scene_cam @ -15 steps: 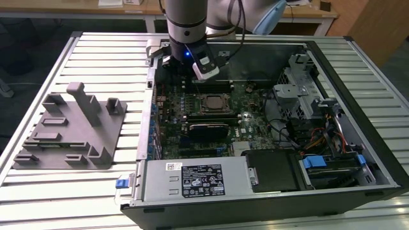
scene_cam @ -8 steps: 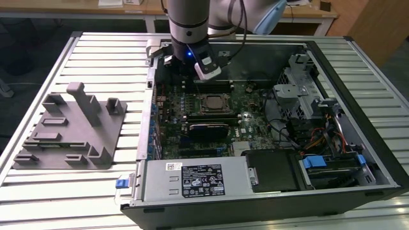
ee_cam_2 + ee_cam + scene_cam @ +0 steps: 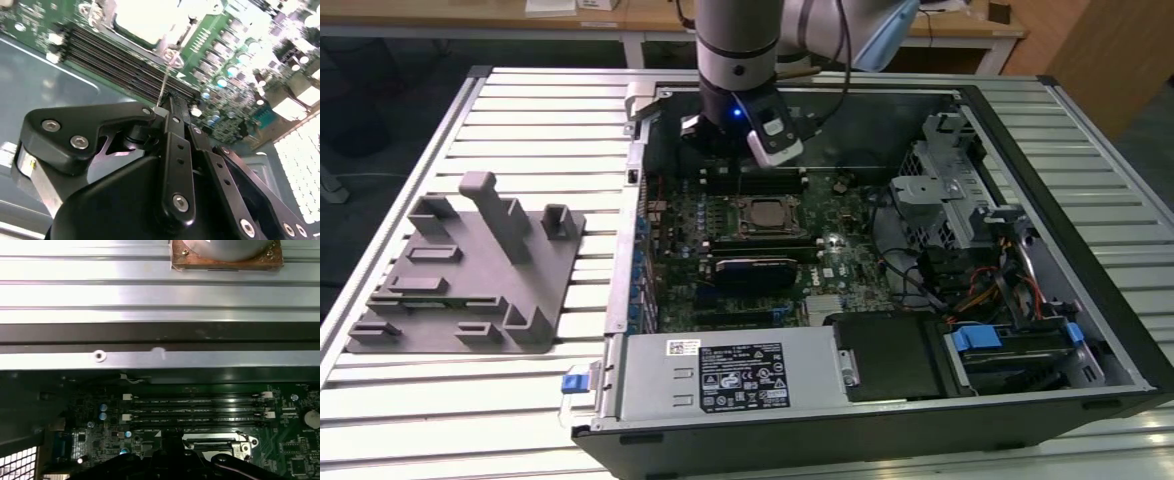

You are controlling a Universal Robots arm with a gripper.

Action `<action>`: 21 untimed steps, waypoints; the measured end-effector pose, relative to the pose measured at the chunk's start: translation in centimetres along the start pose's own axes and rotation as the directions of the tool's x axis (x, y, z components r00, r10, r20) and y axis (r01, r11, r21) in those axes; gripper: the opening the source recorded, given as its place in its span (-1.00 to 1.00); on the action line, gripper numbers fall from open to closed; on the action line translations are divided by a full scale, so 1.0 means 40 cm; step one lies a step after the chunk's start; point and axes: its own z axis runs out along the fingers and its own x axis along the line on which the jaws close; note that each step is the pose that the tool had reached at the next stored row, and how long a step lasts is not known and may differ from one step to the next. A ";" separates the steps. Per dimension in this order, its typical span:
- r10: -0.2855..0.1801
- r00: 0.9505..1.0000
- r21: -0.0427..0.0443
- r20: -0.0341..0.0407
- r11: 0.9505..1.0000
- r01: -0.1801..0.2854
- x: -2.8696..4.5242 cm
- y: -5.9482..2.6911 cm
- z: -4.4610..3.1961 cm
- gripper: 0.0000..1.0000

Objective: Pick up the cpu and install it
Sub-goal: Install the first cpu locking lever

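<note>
Silver CPU sits in socket, gripper above the board

Ext. view: small flat square silver-topped cpu point(image 3: 762, 215) lies in its socket on green motherboard point(image 3: 841, 250) inside open black computer case point(image 3: 1067, 330). Black gripper point(image 3: 720, 150) hangs over the board's far edge, near the cpu, not touching. Grey plastic fixture point(image 3: 460, 275) lies well apart, on the ext. view's left.

2nd wrist view: cpu point(image 3: 145, 20) beyond the black gripper linkage; can't tell jaw state.

1st wrist view: dark memory slots point(image 3: 195, 410).
</note>
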 end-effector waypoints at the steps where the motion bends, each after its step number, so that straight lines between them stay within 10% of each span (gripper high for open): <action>1: 0.000 1.000 0.000 0.000 1.000 0.000 -0.007 0.000 0.000 -0.79; 8: 0.001 1.000 0.000 0.000 1.000 -0.001 -0.053 0.001 0.001 -0.79; 16: 0.003 1.000 0.002 0.001 1.000 -0.003 -0.056 0.001 0.002 -0.79; 21: 0.029 0.999 0.006 0.015 1.000 -0.030 -0.056 0.000 0.007 -0.79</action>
